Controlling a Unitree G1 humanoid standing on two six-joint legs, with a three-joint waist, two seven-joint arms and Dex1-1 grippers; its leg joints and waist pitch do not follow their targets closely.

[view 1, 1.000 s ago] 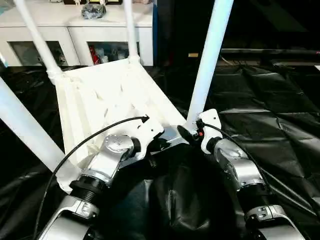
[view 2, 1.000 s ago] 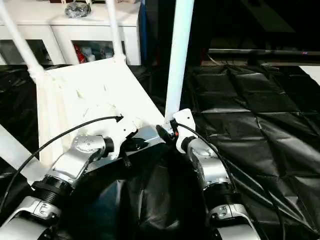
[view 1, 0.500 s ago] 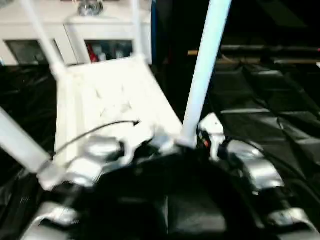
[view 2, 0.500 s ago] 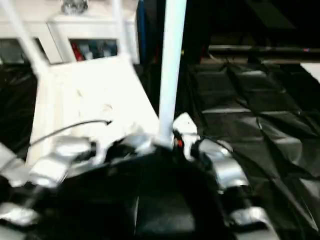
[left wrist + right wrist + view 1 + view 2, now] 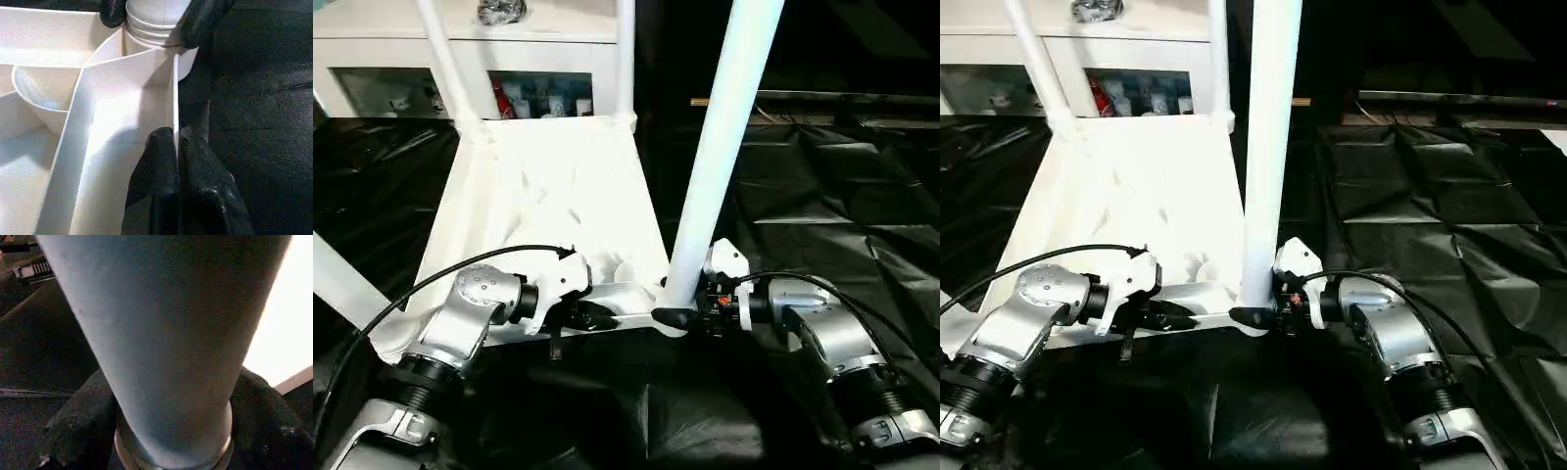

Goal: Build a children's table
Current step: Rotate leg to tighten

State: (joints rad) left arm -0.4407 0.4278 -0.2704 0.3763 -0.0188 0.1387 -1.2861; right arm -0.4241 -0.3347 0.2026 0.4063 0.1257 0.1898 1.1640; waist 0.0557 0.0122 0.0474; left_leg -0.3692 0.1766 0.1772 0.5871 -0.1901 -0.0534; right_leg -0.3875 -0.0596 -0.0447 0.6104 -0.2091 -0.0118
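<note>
**Camera arrangement: head stereo pair and two wrist views**

The two eye views look forward and down from the head over both silver forearms, sharing the upturned white plastic ribbed tabletop point(image 5: 543, 201) on black sheeting. The left wrist view looks very closely along its black fingers point(image 5: 156, 181) at the tabletop's near edge wall. The right wrist view faces the nearest long white round tapered leg point(image 5: 161, 333) at very close range; the left wrist view shows that leg's base.

Leg point(image 5: 720, 147) gripped at its base by the right claw point(image 5: 677, 315): upper end cut off by the frame edge. Three other legs likewise cut off. Cabinet point(image 5: 558, 59) beyond the tabletop point(image 5: 548, 196): contents too small to be identified.
</note>
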